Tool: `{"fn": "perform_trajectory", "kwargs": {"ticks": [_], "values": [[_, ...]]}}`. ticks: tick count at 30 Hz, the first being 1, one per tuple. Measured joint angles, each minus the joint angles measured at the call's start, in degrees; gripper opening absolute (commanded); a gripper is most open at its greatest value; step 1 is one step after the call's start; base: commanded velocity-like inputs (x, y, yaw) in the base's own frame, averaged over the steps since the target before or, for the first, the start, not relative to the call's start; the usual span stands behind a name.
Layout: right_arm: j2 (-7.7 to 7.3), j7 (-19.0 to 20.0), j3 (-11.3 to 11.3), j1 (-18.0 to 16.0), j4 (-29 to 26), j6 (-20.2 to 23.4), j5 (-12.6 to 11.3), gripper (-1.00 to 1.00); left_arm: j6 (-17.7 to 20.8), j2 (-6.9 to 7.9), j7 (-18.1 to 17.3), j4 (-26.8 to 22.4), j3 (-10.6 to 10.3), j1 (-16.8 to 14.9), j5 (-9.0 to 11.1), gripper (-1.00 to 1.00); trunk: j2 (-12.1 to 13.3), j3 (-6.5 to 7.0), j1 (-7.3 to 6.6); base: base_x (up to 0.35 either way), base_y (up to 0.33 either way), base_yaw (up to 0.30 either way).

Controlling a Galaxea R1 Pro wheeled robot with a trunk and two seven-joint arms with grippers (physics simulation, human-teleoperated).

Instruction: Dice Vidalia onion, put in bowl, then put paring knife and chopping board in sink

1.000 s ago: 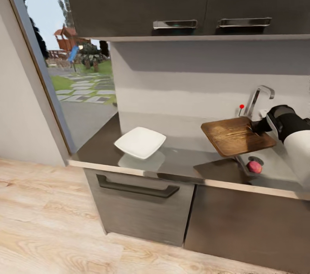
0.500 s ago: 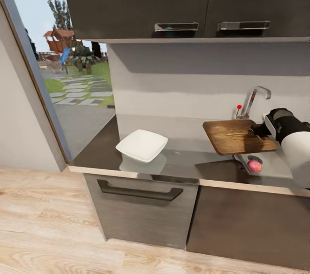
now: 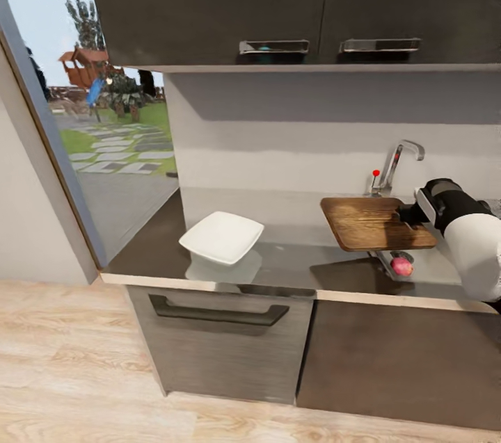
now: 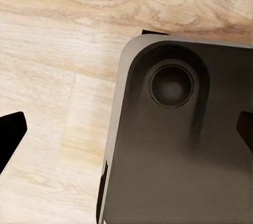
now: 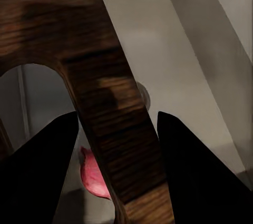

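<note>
My right gripper (image 3: 410,213) is shut on the handle-slot end of the brown wooden chopping board (image 3: 372,223), which hangs roughly level above the countertop (image 3: 292,268) at the sink's (image 3: 426,273) edge. In the right wrist view the board (image 5: 108,108) runs between the dark fingers (image 5: 197,182), and my right gripper (image 5: 118,145) clamps it. A pinkish-red round onion (image 3: 401,266) lies in the basin under the board's near corner, also seen as onion (image 5: 94,175). The white square bowl (image 3: 221,237) rests on the counter to the left. My left gripper (image 4: 126,134) is open over the floor. The paring knife is out of view.
The chrome faucet (image 3: 398,159) with its red knob (image 3: 376,173) stands behind the board. Dark wall cabinets (image 3: 278,5) hang overhead. A drawer with a dark handle (image 3: 217,312) sits under the bowl. A glass door (image 3: 104,123) is at the left, and my base (image 4: 179,145) stands over wooden flooring (image 4: 58,76).
The whole picture has shifted, so the camera moved. The board stays in my right gripper and looks more level than a second ago. The bowl and onion have not moved.
</note>
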Motion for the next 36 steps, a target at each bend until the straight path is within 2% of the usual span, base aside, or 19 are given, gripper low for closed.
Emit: {"fn": "perform_trajectory", "kwargs": {"ticks": [8, 13, 27, 30, 34, 35, 36], "values": [[0.40, 0.00, -0.06, 0.00, 0.15, -0.02, -0.11, -1.00, -0.01, 0.00, 0.00, 0.00, 0.01, 0.00, 0.00, 1.00, 0.00, 0.26, -0.01, 0.133, 0.154, -0.081], [0.55, -0.01, -0.02, -0.01, 1.98, -0.06, -0.31, -1.00, 0.00, 0.00, 0.00, 0.00, 0.00, 0.00, 0.00, 1.00, 0.00, 0.43, 0.01, 0.013, 0.017, -0.115], [0.59, -0.01, 0.04, 0.00, 2.33, -0.04, -0.26, -1.00, 0.00, 0.00, 0.00, 0.01, 0.00, 0.00, 0.00, 1.00, 0.00, 1.27, 0.01, 0.001, 0.001, -0.180], [1.73, 0.03, -0.12, 0.00, 2.88, -0.03, -0.67, -1.00, 0.00, 0.00, 0.00, 0.01, -0.01, -0.01, 0.01, 1.00, 0.00, 1.45, 0.01, 0.000, 0.000, -0.149], [4.23, -0.02, 0.16, 0.02, 3.39, -0.03, -0.48, -1.00, -0.01, 0.00, -0.01, 0.02, -0.01, 0.00, 0.00, 1.00, 0.01, 1.52, 0.00, 0.042, 0.127, -0.030], [5.36, -0.11, 0.42, 0.03, 3.40, -0.03, -0.32, -1.00, -0.01, 0.00, -0.02, 0.01, -0.01, 0.00, 0.01, 1.00, 0.01, 1.52, 0.00, 0.087, 0.182, -0.009], [5.77, -0.13, -0.49, 0.00, 3.36, -0.07, -1.19, -1.00, -0.01, 0.00, -0.03, 0.01, -0.01, 0.00, 0.01, 1.00, 0.00, 1.53, 0.00, 0.100, 0.194, -0.005]]}}
